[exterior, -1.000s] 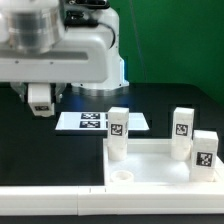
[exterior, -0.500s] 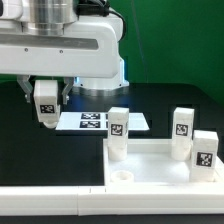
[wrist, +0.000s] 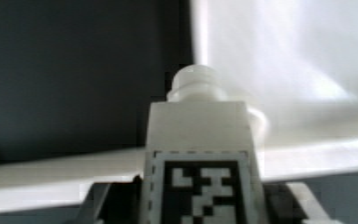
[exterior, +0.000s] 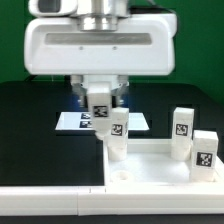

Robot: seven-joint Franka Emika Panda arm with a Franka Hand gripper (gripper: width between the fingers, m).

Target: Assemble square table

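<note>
Black bench (exterior: 30, 150) lay under the tabletop (exterior: 150, 165); fingers (exterior: 99, 117) gripped a tagged leg (wrist: 202, 135) — it needed lowering upright, squarely over the empty corner socket (exterior: 121, 176) below.

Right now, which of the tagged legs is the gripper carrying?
The leg clamped in the gripper, hanging above the table top at its corner on the exterior view's left. The other three legs stand upright in their corner sockets.

Smooth white plastic legs (exterior: 181, 130), matt black table (exterior: 40, 130)
</note>
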